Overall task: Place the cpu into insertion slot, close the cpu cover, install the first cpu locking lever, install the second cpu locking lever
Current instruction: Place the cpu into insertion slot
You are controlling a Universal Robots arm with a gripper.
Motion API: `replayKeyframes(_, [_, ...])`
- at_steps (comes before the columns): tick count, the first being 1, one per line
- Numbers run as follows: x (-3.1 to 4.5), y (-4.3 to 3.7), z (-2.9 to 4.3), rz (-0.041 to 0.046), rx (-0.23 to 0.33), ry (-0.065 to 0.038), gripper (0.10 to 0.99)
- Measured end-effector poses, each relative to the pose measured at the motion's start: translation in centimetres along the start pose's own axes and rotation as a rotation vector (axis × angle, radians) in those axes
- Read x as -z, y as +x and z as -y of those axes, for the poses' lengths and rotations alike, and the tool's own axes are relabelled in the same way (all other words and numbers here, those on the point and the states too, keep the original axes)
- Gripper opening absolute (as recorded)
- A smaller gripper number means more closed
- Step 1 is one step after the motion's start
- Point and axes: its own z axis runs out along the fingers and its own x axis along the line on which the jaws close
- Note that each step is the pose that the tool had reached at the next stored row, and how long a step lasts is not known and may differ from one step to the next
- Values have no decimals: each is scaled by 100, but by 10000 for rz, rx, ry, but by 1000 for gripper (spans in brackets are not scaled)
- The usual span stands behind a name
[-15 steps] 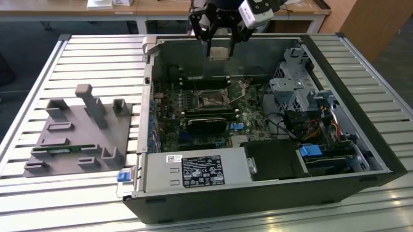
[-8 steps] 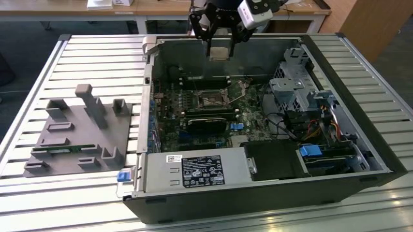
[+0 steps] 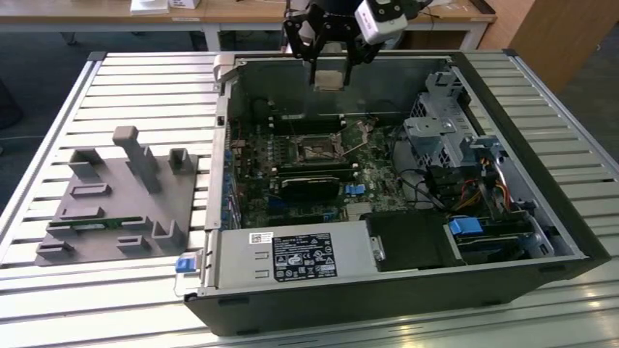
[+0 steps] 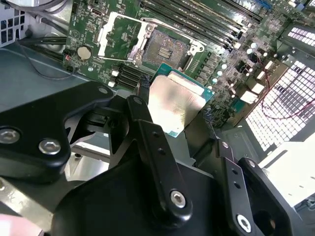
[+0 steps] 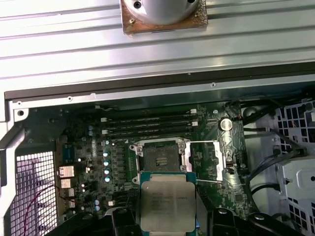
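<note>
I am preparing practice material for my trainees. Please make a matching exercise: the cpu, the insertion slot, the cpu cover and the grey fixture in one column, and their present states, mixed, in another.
Things:
1. cpu
2. insertion slot
3. cpu cover
4. grey fixture

States:
A. swung open beside the slot
B. standing outside the computer case
C. held in the gripper
D. empty

Pairs: 1-C, 2-D, 3-A, 4-B
</note>
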Motion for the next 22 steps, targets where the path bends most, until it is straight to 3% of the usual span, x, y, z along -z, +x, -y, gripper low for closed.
replayKeyframes(22, [-3,0,0,70,-768,-16,537])
